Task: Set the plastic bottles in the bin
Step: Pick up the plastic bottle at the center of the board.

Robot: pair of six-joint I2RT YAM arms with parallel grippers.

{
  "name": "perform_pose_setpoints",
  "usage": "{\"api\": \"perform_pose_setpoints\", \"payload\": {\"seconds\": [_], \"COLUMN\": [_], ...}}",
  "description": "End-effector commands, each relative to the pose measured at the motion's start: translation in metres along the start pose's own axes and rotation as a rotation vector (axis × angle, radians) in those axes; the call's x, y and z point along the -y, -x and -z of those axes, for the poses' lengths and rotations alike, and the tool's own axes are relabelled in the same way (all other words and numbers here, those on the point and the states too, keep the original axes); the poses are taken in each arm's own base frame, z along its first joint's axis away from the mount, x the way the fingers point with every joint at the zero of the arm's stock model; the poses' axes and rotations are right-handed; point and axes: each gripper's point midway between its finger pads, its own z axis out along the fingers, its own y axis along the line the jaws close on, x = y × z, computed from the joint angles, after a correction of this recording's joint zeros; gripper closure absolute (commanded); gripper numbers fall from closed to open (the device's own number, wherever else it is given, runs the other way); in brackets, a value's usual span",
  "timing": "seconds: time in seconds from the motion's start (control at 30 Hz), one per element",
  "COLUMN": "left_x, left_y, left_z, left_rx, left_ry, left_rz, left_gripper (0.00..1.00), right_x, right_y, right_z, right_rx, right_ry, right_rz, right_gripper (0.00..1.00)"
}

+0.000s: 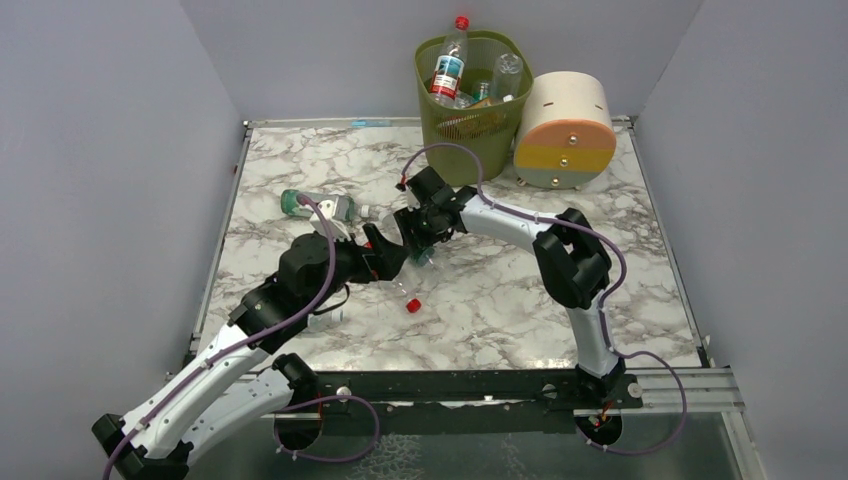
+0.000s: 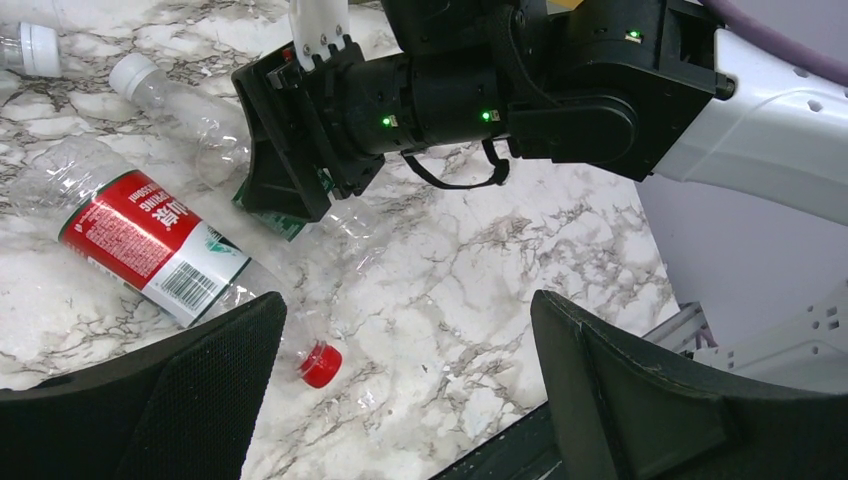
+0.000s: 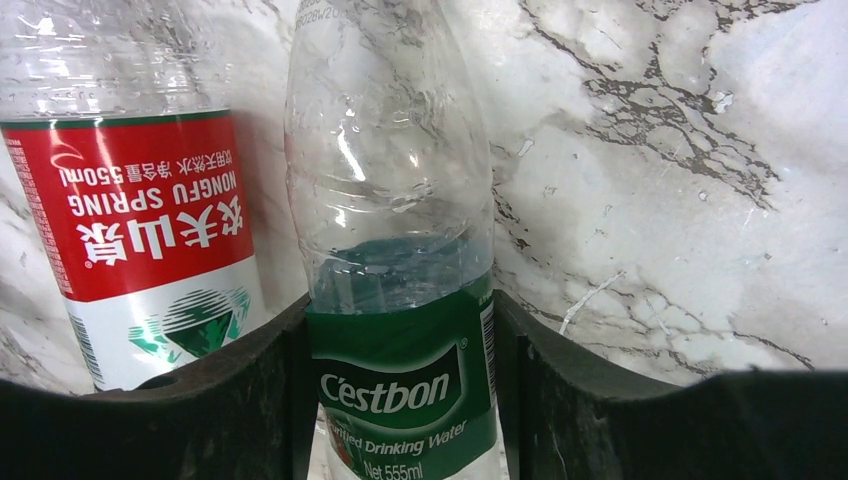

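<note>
You're partway: several clear plastic bottles (image 1: 450, 65) sit in the tall olive-green mesh bin (image 1: 470, 125) at the far edge, yet others lie on the marble bench (image 1: 520, 300), the green-labelled bottle (image 3: 400, 370) clamped in your right jaws beside a red-labelled bottle (image 2: 150, 245), left jaws apart and empty.

A lab test cell: marble-patterned table (image 1: 500, 300) enclosed by plain grey walls (image 1: 100, 150).

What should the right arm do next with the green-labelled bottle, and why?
Probably lift it straight up: the right pincer is shut on the green-labelled bottle, low by the table beside the red-labelled bottle, and the bin stands tall at the far edge.
</note>
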Motion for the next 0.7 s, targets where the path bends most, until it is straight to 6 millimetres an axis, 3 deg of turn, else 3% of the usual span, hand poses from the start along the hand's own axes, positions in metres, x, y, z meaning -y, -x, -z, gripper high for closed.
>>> {"api": "perform_pose_setpoints", "payload": {"seconds": [0.0, 0.37, 0.67], "left_x": [0.011, 0.007, -0.008], "left_y": [0.019, 0.024, 0.024], "left_z": [0.007, 0.011, 0.025], "left_rx": [0.053, 0.087, 0.12], "left_ry": [-0.029, -0.009, 0.031], "left_rz": [0.005, 0.009, 0.015], "left_gripper": [0.01, 0.01, 0.01], "right_x": [-0.002, -0.017, -0.025], "right_y": [0.016, 0.072, 0.129], "right_z": [0.015, 0.084, 0.167], "right_rx": [0.036, 0.206, 0.398], "right_ry": [-0.03, -0.029, -0.055], "right_rz": [0.021, 0.039, 0.052], "right_gripper": [0.46, 0.48, 0.48]}}
